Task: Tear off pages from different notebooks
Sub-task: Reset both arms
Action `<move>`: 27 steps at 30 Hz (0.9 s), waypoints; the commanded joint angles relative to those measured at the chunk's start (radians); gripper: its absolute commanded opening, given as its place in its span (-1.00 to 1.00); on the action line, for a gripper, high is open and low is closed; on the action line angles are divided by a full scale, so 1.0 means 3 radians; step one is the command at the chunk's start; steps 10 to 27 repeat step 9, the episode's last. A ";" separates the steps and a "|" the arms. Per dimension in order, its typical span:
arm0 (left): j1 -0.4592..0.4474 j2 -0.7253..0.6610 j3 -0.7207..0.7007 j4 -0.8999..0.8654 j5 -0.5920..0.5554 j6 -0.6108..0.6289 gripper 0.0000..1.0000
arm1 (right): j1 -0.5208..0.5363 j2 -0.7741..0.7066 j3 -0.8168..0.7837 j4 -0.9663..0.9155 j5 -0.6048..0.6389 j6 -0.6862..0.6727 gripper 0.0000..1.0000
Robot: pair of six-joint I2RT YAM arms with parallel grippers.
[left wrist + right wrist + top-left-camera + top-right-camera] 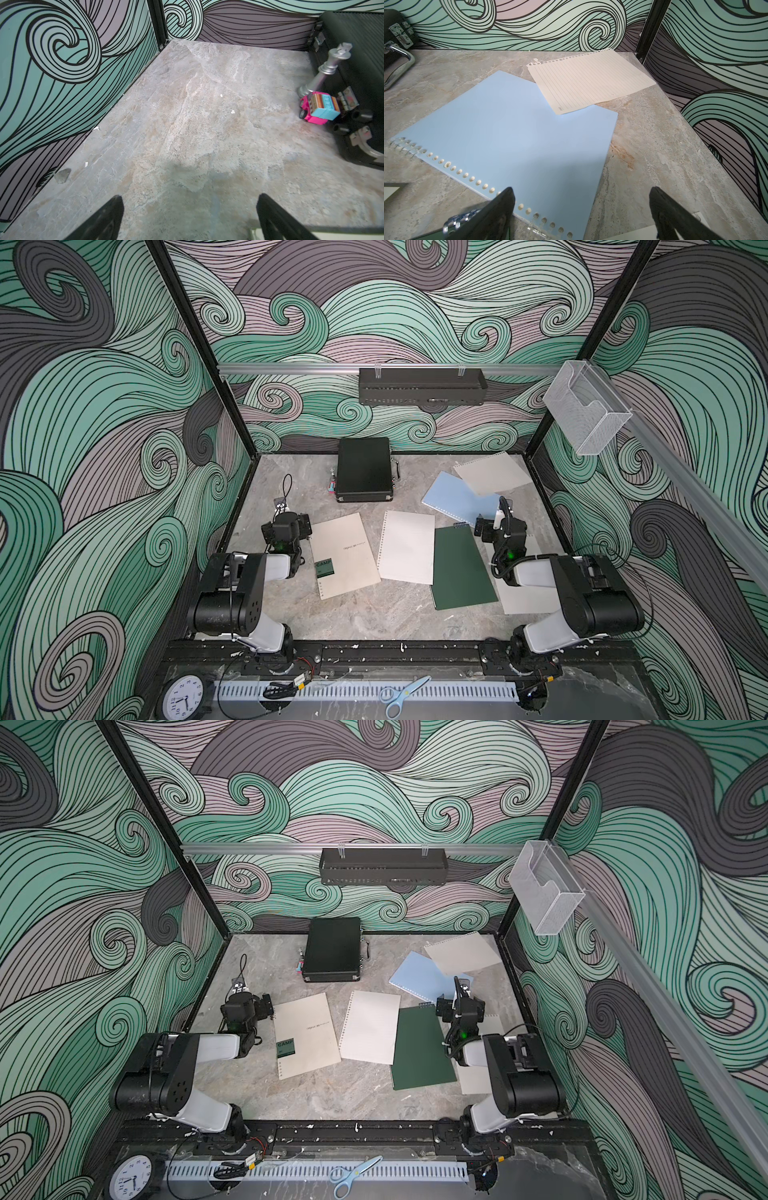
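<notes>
Scissors (406, 692) lie before a marbled tabletop (365, 614) inside wave-patterned walls (104, 427).

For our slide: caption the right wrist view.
Open right gripper by the light blue notebook; loose lined page overlaps its corner.

In both top views the right arm (582, 597) hides much of a loose page (521, 599) at four o'clock on the table (374, 618). At two o'clock a second page (492, 472) covers a corner of the light blue notebook (451, 493), and the arm's wrist hides that notebook's four-o'clock corner. The fine print mid-cover on the beige notebook (345, 556) is too small to read. The clock (183, 697) at seven o'clock is cut by the frame. In the wrist views the black case (357, 62) and the fingers of the left gripper (190, 196) and right gripper (581, 191) run off the frame.
</notes>
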 commanded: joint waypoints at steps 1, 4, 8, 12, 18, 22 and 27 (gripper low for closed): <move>0.0026 -0.0043 0.0089 -0.0031 0.0026 -0.0031 0.97 | -0.0025 -0.0048 0.0072 0.0014 -0.0029 -0.0010 0.99; 0.0026 -0.0041 0.0089 -0.0032 0.0029 -0.0031 0.97 | -0.0029 -0.0035 0.0081 -0.0009 -0.0030 -0.0010 0.99; 0.0025 -0.0042 0.0089 -0.0037 0.0030 -0.0028 0.97 | -0.0028 -0.0034 0.0083 -0.0010 -0.0037 -0.0009 0.99; 0.0026 -0.0041 0.0089 -0.0035 0.0031 -0.0032 0.97 | -0.0029 -0.0044 0.0074 -0.0004 -0.0037 -0.0006 0.99; 0.0026 -0.0041 0.0089 -0.0035 0.0031 -0.0032 0.97 | -0.0029 -0.0044 0.0074 -0.0004 -0.0037 -0.0006 0.99; 0.0026 -0.0041 0.0089 -0.0035 0.0031 -0.0032 0.97 | -0.0029 -0.0044 0.0074 -0.0004 -0.0037 -0.0006 0.99; 0.0026 -0.0041 0.0089 -0.0035 0.0031 -0.0032 0.97 | -0.0029 -0.0044 0.0074 -0.0004 -0.0037 -0.0006 0.99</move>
